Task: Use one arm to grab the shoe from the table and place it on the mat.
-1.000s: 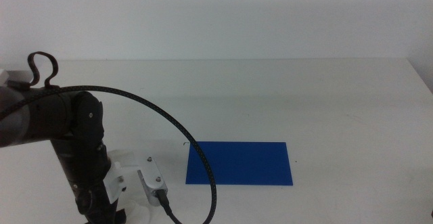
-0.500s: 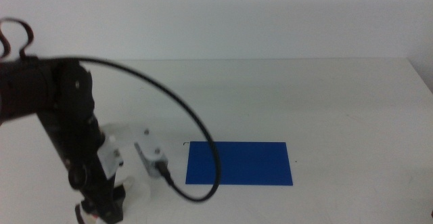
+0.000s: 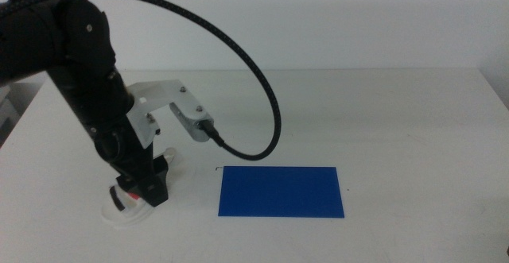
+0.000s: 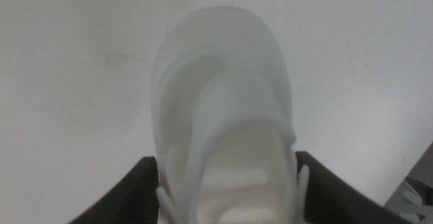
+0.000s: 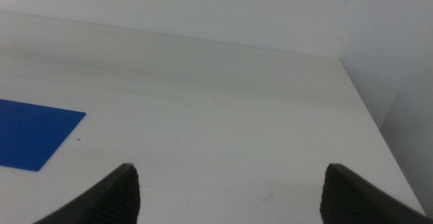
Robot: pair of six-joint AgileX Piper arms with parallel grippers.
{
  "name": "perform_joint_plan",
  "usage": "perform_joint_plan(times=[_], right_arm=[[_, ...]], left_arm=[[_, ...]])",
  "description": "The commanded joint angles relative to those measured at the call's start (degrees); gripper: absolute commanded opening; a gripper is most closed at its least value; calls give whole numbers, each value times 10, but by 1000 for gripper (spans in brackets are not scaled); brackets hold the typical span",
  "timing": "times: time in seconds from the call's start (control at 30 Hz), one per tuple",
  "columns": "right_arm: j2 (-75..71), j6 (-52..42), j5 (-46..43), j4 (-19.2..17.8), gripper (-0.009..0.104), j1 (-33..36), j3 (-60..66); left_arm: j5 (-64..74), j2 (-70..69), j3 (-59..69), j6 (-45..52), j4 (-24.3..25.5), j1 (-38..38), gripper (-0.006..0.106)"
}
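The shoe [image 4: 223,116] is held between the jaws of the left gripper [image 3: 143,193], just off the table [image 3: 382,120] (grasp step complete). Transport sideways onto the mat [image 3: 282,191] is judged next. The right gripper [image 5: 226,193] waits spread apart.

the arm [image 3: 83,96] is showing large, jointed, matte black segments with small screw heads on its rounded housing. a white bracket [image 3: 155,104] is sitting bolted beside the arm's lower section, two screws showing near its grey camera block [image 3: 193,124]. a braided black cable [image 3: 254,80] is arcing from that block over the arm. the left gripper [image 4: 226,190] and right gripper [image 5: 230,187] are each presenting two dark, blunt jaws.
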Motion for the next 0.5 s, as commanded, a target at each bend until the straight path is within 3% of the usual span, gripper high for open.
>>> perform_joint_plan(times=[0.0,0.47], right_arm=[[2,-6,-42,-6,78,0,3],[2,-6,-42,-6,78,0,3]], left_arm=[[58,-11,-34,-8,-12,-12,34],[58,136,-198,8,24,-147,34]])
